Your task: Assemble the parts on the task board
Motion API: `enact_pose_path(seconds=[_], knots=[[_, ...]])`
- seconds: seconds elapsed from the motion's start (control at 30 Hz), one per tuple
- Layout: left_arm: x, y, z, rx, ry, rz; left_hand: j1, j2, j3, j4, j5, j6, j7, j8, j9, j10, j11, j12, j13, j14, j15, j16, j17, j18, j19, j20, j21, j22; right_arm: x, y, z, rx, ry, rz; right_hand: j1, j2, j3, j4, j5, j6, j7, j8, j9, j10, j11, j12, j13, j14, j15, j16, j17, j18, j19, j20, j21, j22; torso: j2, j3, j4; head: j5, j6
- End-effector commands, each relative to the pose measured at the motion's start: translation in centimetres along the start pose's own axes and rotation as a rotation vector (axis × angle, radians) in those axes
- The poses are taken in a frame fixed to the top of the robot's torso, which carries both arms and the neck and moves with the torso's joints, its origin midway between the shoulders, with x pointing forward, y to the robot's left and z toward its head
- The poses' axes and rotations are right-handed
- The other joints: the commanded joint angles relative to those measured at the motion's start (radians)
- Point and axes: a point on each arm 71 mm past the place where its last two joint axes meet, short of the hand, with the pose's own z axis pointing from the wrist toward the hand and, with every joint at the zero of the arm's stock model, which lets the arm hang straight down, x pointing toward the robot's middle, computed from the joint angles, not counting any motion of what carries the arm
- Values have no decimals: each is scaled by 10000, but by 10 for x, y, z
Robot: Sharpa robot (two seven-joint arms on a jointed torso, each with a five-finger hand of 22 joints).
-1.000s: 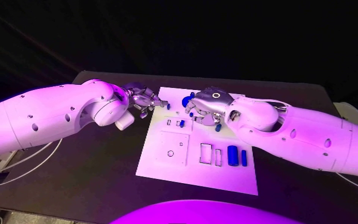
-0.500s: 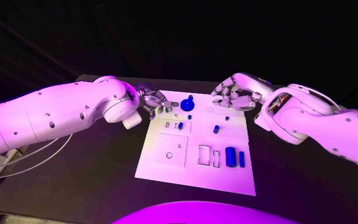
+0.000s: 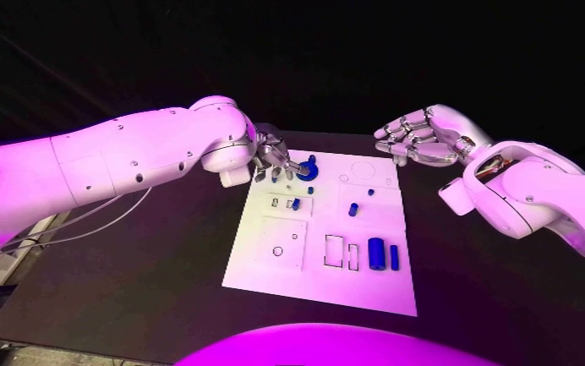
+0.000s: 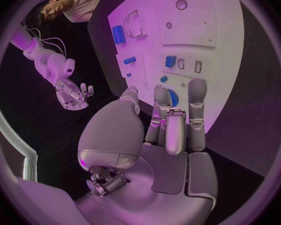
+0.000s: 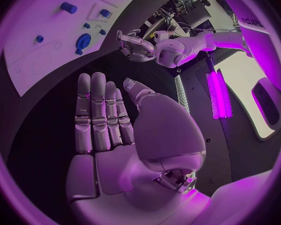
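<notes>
Just then my left hand (image 3: pixel 276 161) hung over the far left corner of the task board (image 3: pixel 319 286), its fingers (image 4: pixel 197 92) partly bent and a little apart, holding nothing. Right under their tips, in the left wrist view, sat the round blue part (image 4: pixel 172 97) with its knob; I could not tell whether a fingertip touched it. A small blue peg (image 3: pixel 309 189) stood just beyond it toward me, and a short blue piece (image 3: pixel 295 204) stood beside the two small slots next in line.

My right hand (image 3: pixel 417 139) was up off the counter (image 3: pixel 146 273), beyond the board's far right corner and well apart from every part. Its fingers (image 5: pixel 98 112) lay side by side, extended, palm bare, gripping nothing.

Between my two hands, on the middle of the board, another small blue piece (image 3: pixel 352 210) stood alone. Nearer my body, a fat blue cylinder (image 3: pixel 377 254) and a thin blue bar (image 3: pixel 394 257) lay side by side, just beside two empty rectangular cut-outs (image 3: pixel 334 250). A square recessed panel (image 3: pixel 281 241) with a small round hole lay on the left-hand side of those.
</notes>
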Motion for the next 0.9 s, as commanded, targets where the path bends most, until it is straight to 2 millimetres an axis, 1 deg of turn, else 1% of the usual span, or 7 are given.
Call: enact_pose_path(seconds=[0.03, 0.1, 0.13, 0.23, 0.43, 0.63, 0.9], knots=[[-1, -1, 4, -711, 245, 1252, -69, 33, -93, -5, 18, 49, -13, 54, 18, 111, -19, 102, 84, 310, -72, 68, 132, 0, 101, -17, 91, 110, -3, 2, -1, -259, -339, 529, 121, -29, -2, 55, 56, -36, 24, 51, 12, 83, 2, -84, -99, 87, -10, -98, 8, 51, 54, 44, -73, -58, -23, 25, -49, 45, -56], [0, -3, 6, -810, 385, 1420, -80, 34, -107, -3, 18, 44, -15, 60, 23, 111, -21, 100, 75, 313, -75, 72, 136, -3, 114, -21, 103, 126, -4, 2, -1, -277, -380, 539, 123, -40, -13, 59, 64, -41, 30, 53, 11, 93, 12, -111, -143, 96, -8, -139, 11, 49, 63, 48, -94, -85, -15, 30, -62, 96, -68], [0, -5, 9, -880, 493, 1523, -106, 38, -132, 0, 16, 28, -13, 63, 29, 106, -22, 96, 63, 313, -77, 71, 131, -4, 119, -26, 107, 129, -4, 2, -2, -294, -425, 546, 114, -48, -28, 72, 75, -45, 38, 57, 11, 102, 22, -136, -186, 103, -2, -182, 14, 48, 69, 52, -116, -113, -7, 24, -58, 100, -63], [0, -8, 13, -1001, 586, 1742, -129, 39, -159, 0, 16, 6, -10, 62, 32, 99, -20, 92, 54, 311, -78, 68, 122, -5, 124, -30, 111, 131, -5, 2, -3, -341, -549, 555, 108, -51, -41, 84, 91, -47, 43, 61, 11, 112, 27, -158, -225, 113, 3, -221, 18, 47, 77, 55, -137, -140, -7, 38, -67, 102, -56], [0, -13, 22, -1141, 716, 2064, -210, 23, -253, 2, 14, -15, -12, 85, 54, 150, -20, 165, 144, 343, -80, 124, 233, -28, 187, -38, 178, 245, -7, 4, -3, -551, -863, 575, 240, -45, -19, 22, 168, -27, 46, 92, 17, 181, 20, -211, -356, 188, -8, -341, 43, 54, 138, 49, -186, -221, 9, 37, -80, 119, -66], [1, -18, 28, -1196, 819, 2313, -226, 27, -282, -5, 18, -4, -21, 107, 69, 203, -27, 233, 235, 376, -82, 180, 345, -49, 246, -41, 241, 358, -9, 6, -4, -694, -1181, 553, 602, -73, 53, -224, 291, 17, 62, 147, 30, 277, 13, -291, -557, 290, -31, -526, 92, 52, 230, 18, -226, -299, 11, 33, -37, 68, -106], [6, -21, 36, -1252, 1036, 2536, -133, 45, -287, -29, 32, -7, -34, 135, 90, 207, -40, 248, 235, 372, -91, 179, 332, -49, 249, -45, 253, 363, -9, 8, -5, -772, -1337, 600, 745, -95, 72, -338, 385, 17, 74, 161, 28, 309, 17, -344, -667, 310, -34, -640, 118, 47, 251, 5, -239, -316, 25, 29, 5, 23, -146]])
